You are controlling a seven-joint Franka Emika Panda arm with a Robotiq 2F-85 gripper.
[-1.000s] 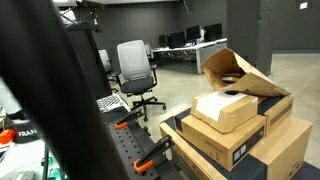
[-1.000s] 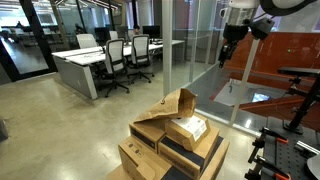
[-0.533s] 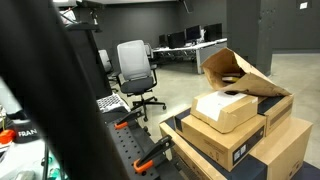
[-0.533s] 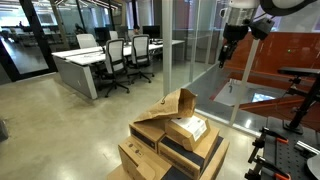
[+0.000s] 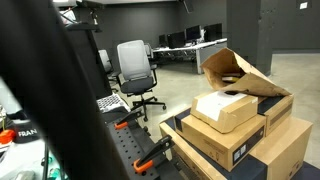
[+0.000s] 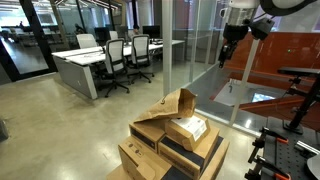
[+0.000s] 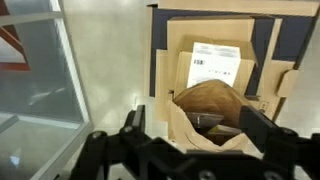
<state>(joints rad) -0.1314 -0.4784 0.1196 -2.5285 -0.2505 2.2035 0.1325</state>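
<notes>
Shipping label [image 7: 214, 68]: print illegible. Paper bag [image 7: 212, 110]: dark contents unidentifiable. Box stack [image 5: 250, 140]: cut off by lower edge.

In an exterior view I see a stack [image 5: 245, 145] of cardboard boxes at lower right. On top lies a small box [image 5: 225, 110] with a white label, set a little askew to the ones under it. Just behind it stands an open brown bag [image 5: 222, 62] (or a torn carton, I cannot tell), its mouth turned my way. A dark blurred shape [image 5: 70, 100] fills the left foreground. Beside it, orange clamps [image 5: 146, 163] sit on a black frame. Farther back a grey chair [image 5: 135, 68] stands on the floor, with desks [image 5: 190, 45] and monitors beyond.
</notes>
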